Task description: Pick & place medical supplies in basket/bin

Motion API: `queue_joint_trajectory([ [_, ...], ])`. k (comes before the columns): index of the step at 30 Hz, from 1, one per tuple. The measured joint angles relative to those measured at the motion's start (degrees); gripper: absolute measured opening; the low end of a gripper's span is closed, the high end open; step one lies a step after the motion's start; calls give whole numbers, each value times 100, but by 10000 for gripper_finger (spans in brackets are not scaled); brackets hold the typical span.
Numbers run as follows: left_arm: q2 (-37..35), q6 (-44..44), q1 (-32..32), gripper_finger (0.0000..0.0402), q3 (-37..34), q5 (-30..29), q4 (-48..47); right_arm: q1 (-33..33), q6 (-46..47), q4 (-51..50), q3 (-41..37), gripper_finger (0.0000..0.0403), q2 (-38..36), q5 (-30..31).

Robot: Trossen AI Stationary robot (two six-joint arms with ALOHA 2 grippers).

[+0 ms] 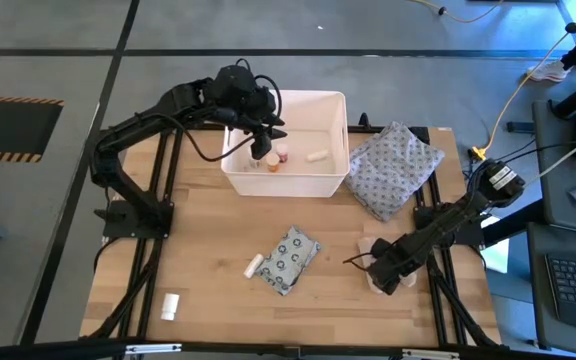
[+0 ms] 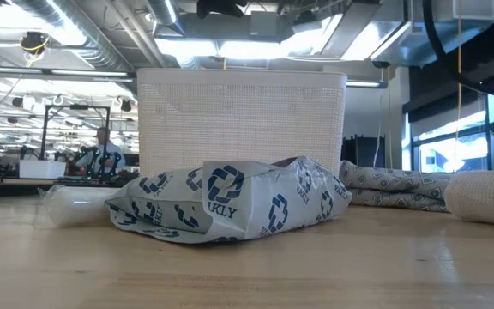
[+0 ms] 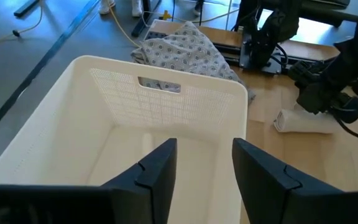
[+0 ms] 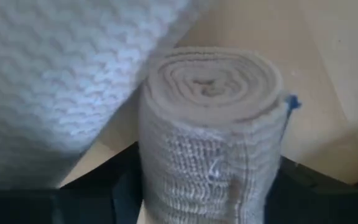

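Note:
The white bin (image 1: pixel 334 140) (image 2: pixel 243 120) (image 3: pixel 61 118) stands at the table's far middle. In it lie small pill bottles (image 1: pixel 281 157) and a cream roll (image 1: pixel 317 155). My left gripper (image 1: pixel 263 140) (image 3: pixel 204 146) hangs open over the bin's inside. My right gripper (image 1: pixel 376 270) (image 4: pixel 210 186) is low at the table's near right, shut on a cream gauze roll (image 4: pixel 210 124) (image 2: pixel 485 197). The grey dotted packet (image 1: pixel 290 258) (image 2: pixel 230 202) lies flat at the near middle, with a white roll (image 1: pixel 254 265) at its left. My right gripper holds the gauze roll by its rounded sides (image 4: pixel 160 174), one finger on each side, with the coiled end face (image 4: pixel 210 81) turned toward the wrist camera. The fingers lie along the roll. It rests lengthwise on the table (image 3: pixel 303 121). How far back it reaches does not show.
A grey patterned cloth pouch (image 1: pixel 393 168) (image 3: pixel 179 53) lies right of the bin. A small white bottle (image 1: pixel 170 305) sits near the near-left corner. A white knitted thing (image 4: pixel 55 74) lies close beside the held roll. Bare wood lies between the packet and the bin.

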Motion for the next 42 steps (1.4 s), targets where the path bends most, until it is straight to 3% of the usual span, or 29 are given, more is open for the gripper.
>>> queue_joint_trajectory([
  [7, -132, -27, 0, 148, -9, -2, 25, 4, -425, -396, 349, 160, -22, -225],
  [13, -773, -23, 0, 145, -7, -33, -27, -48, -422, -1219, 1008, 146, -330, -226],
  [16, -1092, 52, -6, 145, -21, -150, -27, -104, -523, -1152, 1404, 149, -584, 265],
  [19, -1448, 67, -42, 145, -311, -163, 103, -212, -1023, -958, 1820, 149, -842, 1237],
  [22, -1881, 70, -44, 145, -887, -219, 126, -405, -1662, -913, 2265, 150, -1055, 2133],
  [26, -2707, 0, -42, 145, -2044, -309, 665, -883, -2661, -907, 2946, 150, -1175, 2663],
  [36, -4954, -802, -43, 145, -5014, -295, 2094, -2887, -6086, -162, 4697, 150, -1144, 2713],
  [42, -5853, -1425, -44, 145, -6131, -299, 2195, -4119, -6942, 361, 5568, 150, -599, 2388],
])
